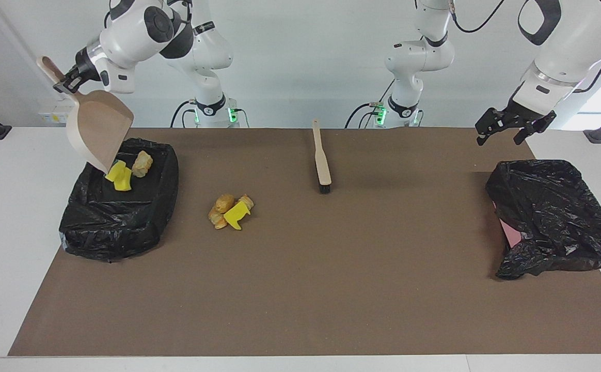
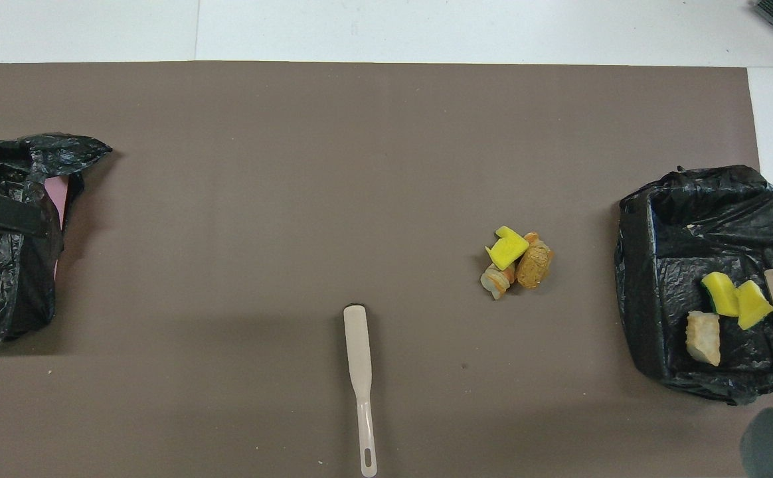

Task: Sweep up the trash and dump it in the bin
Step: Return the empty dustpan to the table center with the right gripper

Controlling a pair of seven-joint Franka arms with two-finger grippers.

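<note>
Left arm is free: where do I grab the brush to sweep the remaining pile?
Grip the brush by its slim handle, the end nearer the robots, coming straight down. It lies flat, with the bristle head pointing away from the robots, so the left gripper should straddle the handle.
</note>
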